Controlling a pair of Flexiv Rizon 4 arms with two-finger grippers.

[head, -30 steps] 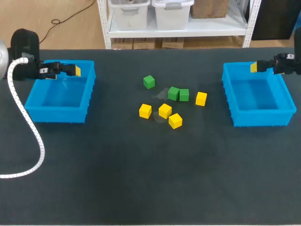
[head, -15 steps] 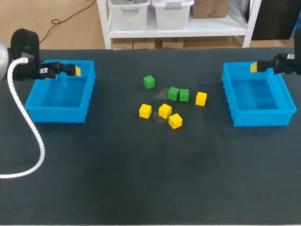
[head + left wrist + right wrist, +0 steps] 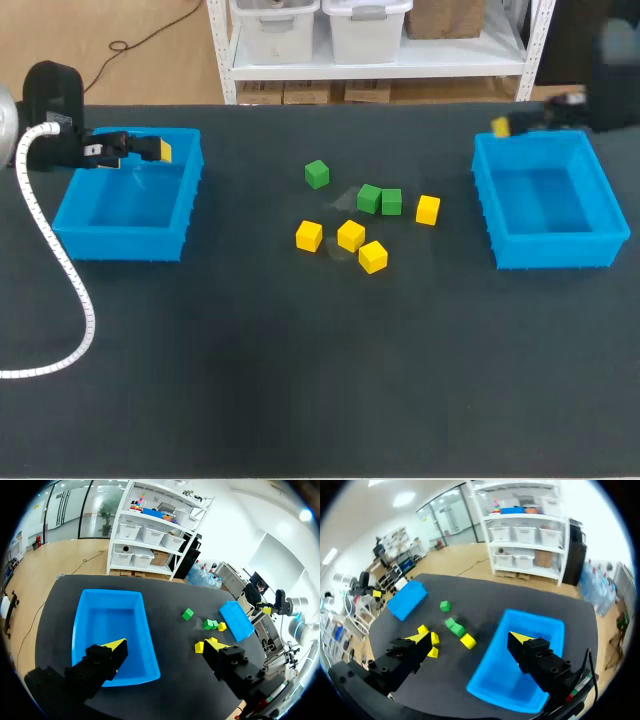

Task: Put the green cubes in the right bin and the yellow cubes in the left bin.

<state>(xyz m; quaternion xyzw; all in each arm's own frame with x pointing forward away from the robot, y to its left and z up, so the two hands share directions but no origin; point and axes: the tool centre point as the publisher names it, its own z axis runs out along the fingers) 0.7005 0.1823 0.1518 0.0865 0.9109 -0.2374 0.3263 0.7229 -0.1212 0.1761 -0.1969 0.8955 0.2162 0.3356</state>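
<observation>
Three green cubes [image 3: 317, 174] [image 3: 369, 198] [image 3: 391, 201] and several yellow cubes [image 3: 351, 235] lie loose at the table's middle. The left bin [image 3: 120, 245] and right bin [image 3: 550, 252], both blue, show nothing inside. My left gripper [image 3: 150, 150] hangs open over the left bin's back edge, holding nothing. The left wrist view shows that left bin [image 3: 110, 625] under its spread fingers [image 3: 114, 646]. My right gripper [image 3: 508, 126], blurred, hovers by the right bin's back-left corner. In the right wrist view the right gripper [image 3: 470, 640] is open and empty above the right bin [image 3: 520, 672], with the cubes [image 3: 454, 626] beside it.
A white ribbed cable [image 3: 55, 260] from my left arm lies curved over the table's left part, in front of the left bin. Dark table surface stretches in front of the cubes and between the two bins.
My right gripper has moved left and slightly back, from the right bin's back-right rim to its back-left corner. The left arm and the cubes have not moved.
</observation>
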